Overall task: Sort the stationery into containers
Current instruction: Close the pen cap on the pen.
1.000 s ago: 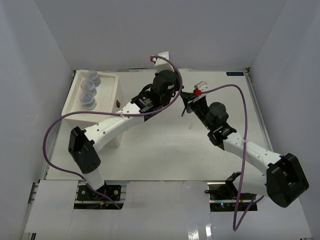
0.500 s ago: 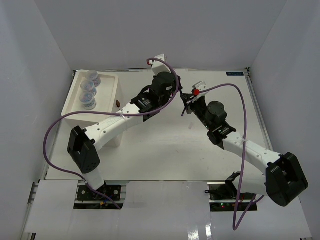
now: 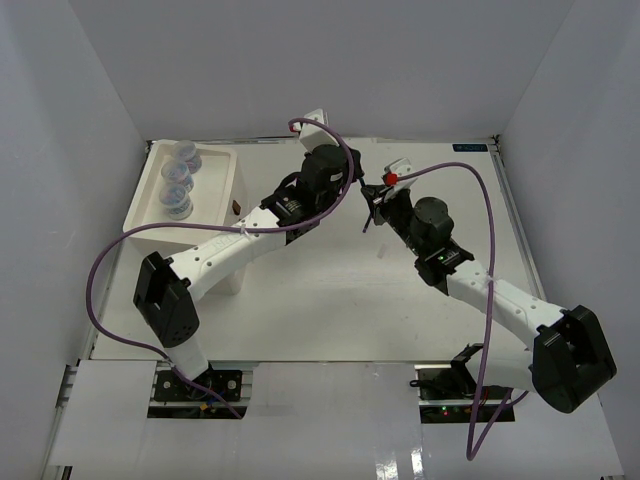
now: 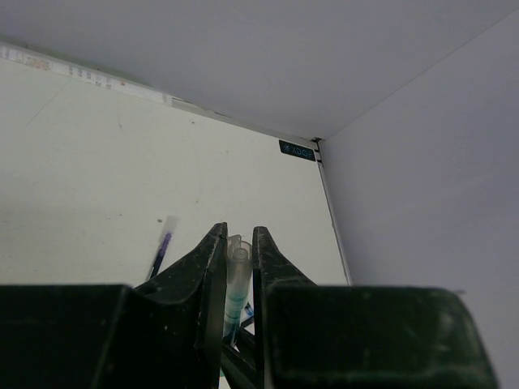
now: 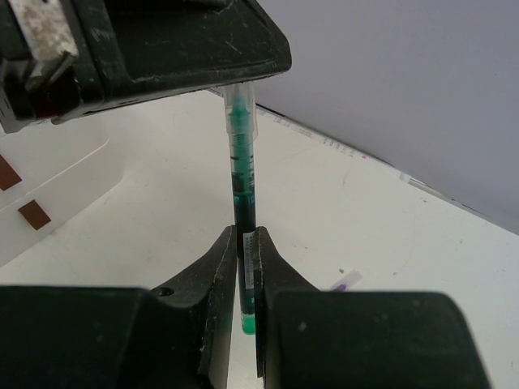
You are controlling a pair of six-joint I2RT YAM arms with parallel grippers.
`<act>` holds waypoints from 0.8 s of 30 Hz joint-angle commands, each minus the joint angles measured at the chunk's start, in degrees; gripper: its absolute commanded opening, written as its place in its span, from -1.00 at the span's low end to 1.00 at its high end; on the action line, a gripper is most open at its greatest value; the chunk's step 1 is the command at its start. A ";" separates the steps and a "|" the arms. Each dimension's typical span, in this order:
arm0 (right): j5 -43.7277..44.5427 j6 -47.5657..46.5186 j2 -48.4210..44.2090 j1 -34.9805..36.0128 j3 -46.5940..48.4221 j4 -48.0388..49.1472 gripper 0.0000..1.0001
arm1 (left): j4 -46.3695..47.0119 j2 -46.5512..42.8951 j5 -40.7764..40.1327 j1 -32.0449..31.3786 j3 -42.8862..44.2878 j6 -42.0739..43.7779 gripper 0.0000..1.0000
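Right gripper (image 5: pixel 245 243) and left gripper (image 4: pixel 236 239), both closed, pinch opposite ends of one thin green-inked clear plastic pen (image 5: pixel 242 162), centre frame.

In the top view the left arm (image 3: pixel 240 245) covers most of the white box unit's (image 3: pixel 228 165) front, and the green pen (image 5: pixel 242 170) shows as a thin dark stick between the wrists. From the right wrist, its upper end disappears inside the left pincer (image 5: pixel 240 79). From the left wrist, a dark blue pen (image 4: pixel 162 250) on the surface (image 4: pixel 97 178) runs behind a finger (image 4: pixel 207 267).
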 commanded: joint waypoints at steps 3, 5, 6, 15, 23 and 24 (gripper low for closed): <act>-2.47 1.59 -1.55 0.38 8.21 15.67 -0.85 | -7.11 1.56 9.23 -2.91 -2.45 -3.15 -1.00; -2.47 1.59 -1.55 0.38 8.65 15.67 -0.85 | -7.11 1.47 9.49 -3.08 -2.89 -3.59 -1.00; -2.56 1.50 -1.38 0.38 9.18 15.67 -0.85 | -7.11 1.56 9.58 -3.00 -2.89 -3.68 -1.00; -3.17 1.68 -1.38 0.29 10.77 16.02 -0.85 | -7.37 2.62 10.46 -3.26 -3.51 -4.03 -1.00; -3.87 1.76 -0.76 0.29 12.52 16.55 -0.85 | -7.81 3.76 12.74 -3.35 -3.95 -4.99 -1.00; -3.96 1.76 -0.85 0.29 12.61 16.55 -0.85 | -7.81 3.76 12.74 -3.44 -4.12 -4.99 -1.00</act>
